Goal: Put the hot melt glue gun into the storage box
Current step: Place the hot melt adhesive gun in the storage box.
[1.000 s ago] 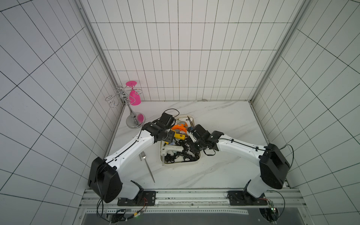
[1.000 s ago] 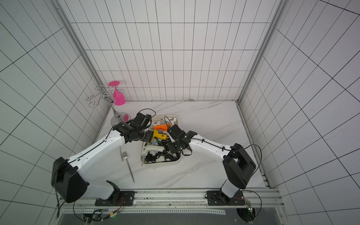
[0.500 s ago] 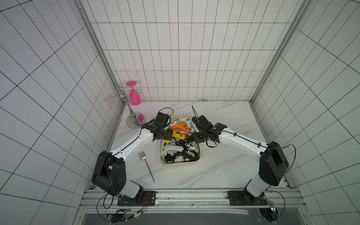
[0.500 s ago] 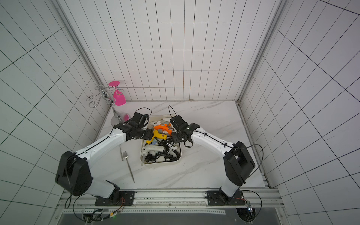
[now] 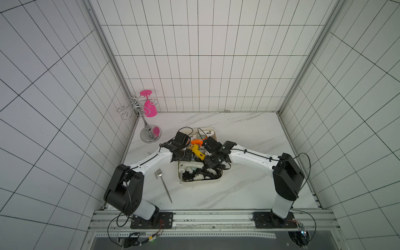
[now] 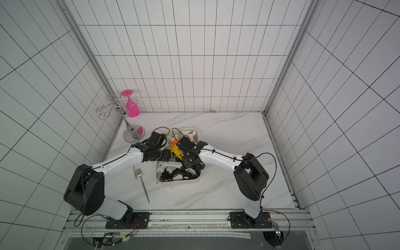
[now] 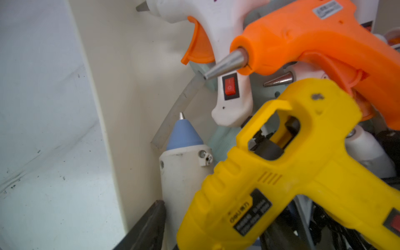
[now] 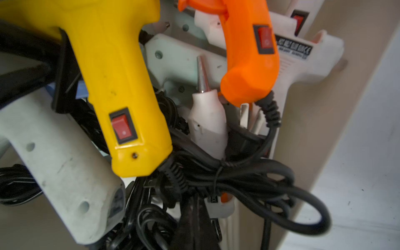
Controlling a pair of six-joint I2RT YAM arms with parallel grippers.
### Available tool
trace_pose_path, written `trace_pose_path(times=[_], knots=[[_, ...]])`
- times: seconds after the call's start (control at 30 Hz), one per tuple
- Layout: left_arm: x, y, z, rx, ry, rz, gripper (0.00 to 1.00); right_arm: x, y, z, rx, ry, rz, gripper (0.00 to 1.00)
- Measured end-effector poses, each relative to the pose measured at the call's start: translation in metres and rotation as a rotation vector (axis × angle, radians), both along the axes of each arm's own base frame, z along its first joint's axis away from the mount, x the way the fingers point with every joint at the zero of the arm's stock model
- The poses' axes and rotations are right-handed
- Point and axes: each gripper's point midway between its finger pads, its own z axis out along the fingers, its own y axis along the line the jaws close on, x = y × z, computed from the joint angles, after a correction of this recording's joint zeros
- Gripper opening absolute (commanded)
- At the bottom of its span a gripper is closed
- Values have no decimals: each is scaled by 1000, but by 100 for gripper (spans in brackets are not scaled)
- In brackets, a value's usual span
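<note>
The cream-white storage box lies mid-table, filled with several glue guns and black cords. A yellow hot melt glue gun sits on top of the pile, tilted. My left gripper is part open at its barrel at the box's left wall. My right gripper is shut, its tips low among the cord bundle next to the yellow gun's handle end.
An orange glue gun and white ones lie under and beside the yellow one. A fork lies left of the box. A metal stand with a pink glass stands at the back left. Tiled walls enclose the table.
The right gripper has shifted a little over the box, come down toward the cords and shut the last bit. The left gripper has come down and the yellow gun has turned.
</note>
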Motion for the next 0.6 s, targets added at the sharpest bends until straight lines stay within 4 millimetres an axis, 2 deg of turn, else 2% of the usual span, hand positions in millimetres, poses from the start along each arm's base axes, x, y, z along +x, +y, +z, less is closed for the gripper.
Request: trace_pose_path(times=[0.3,0.43,0.57,0.6], knots=[[1,0,-1,-3,2,6,66,-6,7,-20,-44,49,-51,5],[1,1,-2,-4,-1,10,66,-5,8,-21,-42,35,-60,6],[-2,0,2,-17,-17,6,66,-6,4,-16,-28,-20,-70,14],[-3,0,4,-24,-23,4,66,-7,1,-13,-28,-34,-70,21]])
